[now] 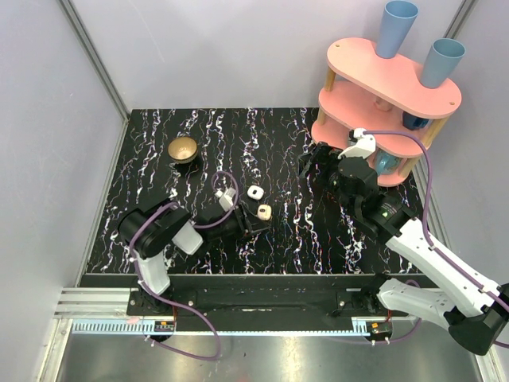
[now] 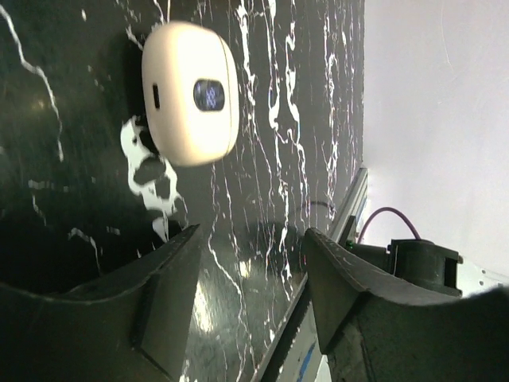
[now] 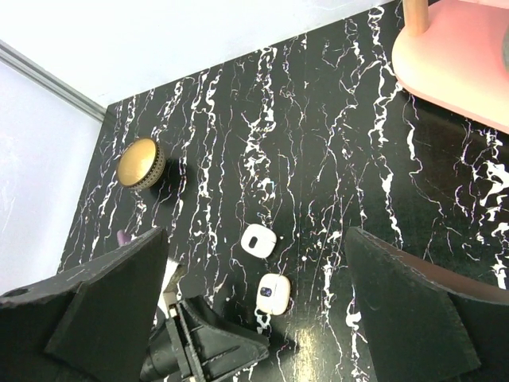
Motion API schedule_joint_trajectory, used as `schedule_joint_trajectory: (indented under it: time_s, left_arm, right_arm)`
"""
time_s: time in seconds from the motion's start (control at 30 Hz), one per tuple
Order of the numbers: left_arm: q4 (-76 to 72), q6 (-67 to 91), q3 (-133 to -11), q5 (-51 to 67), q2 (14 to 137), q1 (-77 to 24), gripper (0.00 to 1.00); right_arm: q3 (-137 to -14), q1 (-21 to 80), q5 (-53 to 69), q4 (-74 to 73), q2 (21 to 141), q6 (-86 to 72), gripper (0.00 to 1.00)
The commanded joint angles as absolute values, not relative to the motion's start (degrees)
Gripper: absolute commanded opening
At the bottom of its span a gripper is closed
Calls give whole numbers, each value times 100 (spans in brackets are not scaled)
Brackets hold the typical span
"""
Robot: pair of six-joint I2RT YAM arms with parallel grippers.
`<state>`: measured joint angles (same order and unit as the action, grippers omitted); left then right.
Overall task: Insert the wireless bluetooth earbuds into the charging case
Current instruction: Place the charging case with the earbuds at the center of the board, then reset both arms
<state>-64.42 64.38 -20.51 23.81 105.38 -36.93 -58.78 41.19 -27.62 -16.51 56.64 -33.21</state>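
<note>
Two small charging cases lie shut near the table's middle: a white one [image 1: 254, 192] [image 3: 258, 239] and a cream one [image 1: 264, 212] [image 3: 272, 293] [image 2: 191, 91] with a dark oval window. No earbuds show in any view. My left gripper [image 1: 253, 226] [image 2: 250, 270] lies low on the table just short of the cream case, open, with only bare tabletop between its fingers. My right gripper [image 1: 314, 165] [image 3: 256, 239] hangs wide open above the table, right of both cases, and holds nothing.
A brass-coloured bowl [image 1: 184, 149] [image 3: 141, 162] sits at the back left. A pink three-tier shelf [image 1: 382, 95] [image 3: 461, 56] with blue cups [image 1: 396, 28] stands at the back right, close behind the right arm. The table's front edge runs near the left gripper.
</note>
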Motion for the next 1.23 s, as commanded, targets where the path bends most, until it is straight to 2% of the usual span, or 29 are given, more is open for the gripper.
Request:
schedule_joint_trajectory:
  time_s: [0.0, 0.07, 0.17, 0.3, 0.43, 0.57, 0.8, 1.1, 1.2]
  left_arm:
    - [-6111, 6039, -1758, 2408, 9698, -3709, 59]
    - [-5663, 5663, -1810, 2321, 9049, -3718, 61]
    - [-4153, 4900, -2125, 1987, 7960, -3718, 64]
    - [-1519, 3913, -2671, 770, 6568, -3727, 68]
    - [-485, 3534, -2760, -490, 5276, -3727, 99]
    - [-97, 3436, -2637, -1316, 4038, -3727, 99]
    - [887, 3322, -2698, -3002, 3156, -3727, 99]
    - [1011, 3024, -2856, -3990, 3102, -3727, 99]
    - [888, 2770, -2900, -4183, 3287, -3727, 99]
  right_arm:
    - [-5845, 4069, -3076, -1608, 5616, -3173, 100]
    - [-5836, 4052, -3120, -1600, 5625, -3138, 100]
    - [-5827, 4025, -3155, -1608, 5660, -3085, 100]
    - [-5792, 3955, -3208, -1643, 5739, -2945, 100]
    - [-5757, 3719, -3007, -1749, 5836, -2804, 100]
    - [-5766, 3016, -1973, -1951, 6160, -2786, 100]
    - [-5494, 1163, -71, -2276, 6802, -2637, 100]
    - [-5239, 835, -334, -2470, 6873, -2549, 100]
    - [-4984, 835, -1367, -2461, 6733, -2646, 100]
